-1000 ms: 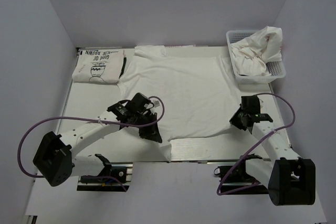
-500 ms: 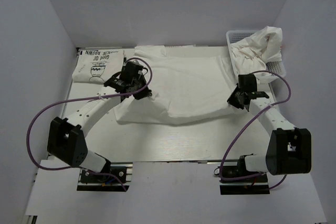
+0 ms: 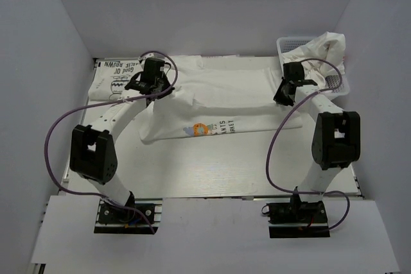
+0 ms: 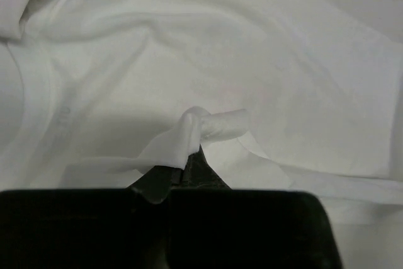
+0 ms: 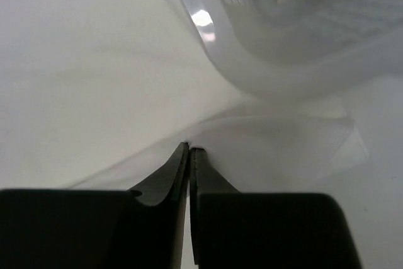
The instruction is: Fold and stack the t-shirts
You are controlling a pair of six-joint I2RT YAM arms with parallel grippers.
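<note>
A white t-shirt [image 3: 225, 104] lies across the table's far half, its near hem folded back toward the far edge, so a small colourful print [image 3: 200, 129] shows on the near flap. My left gripper [image 3: 168, 89] is shut on the hem's left corner; in the left wrist view the cloth [image 4: 201, 127] bunches at the closed jaws. My right gripper [image 3: 280, 99] is shut on the hem's right corner [image 5: 208, 146], beside the basket. A folded white t-shirt with black lettering [image 3: 119, 80] lies at the far left.
A white mesh basket [image 3: 337, 85] at the far right corner holds several crumpled white t-shirts [image 3: 318, 59]; its rim shows in the right wrist view [image 5: 252, 61]. White walls enclose the table on three sides. Purple cables loop from both arms.
Both grippers have carried the shirt's near hem from the front of the table toward the far edge, folding the shirt over itself. The print side of the flap now shows.
</note>
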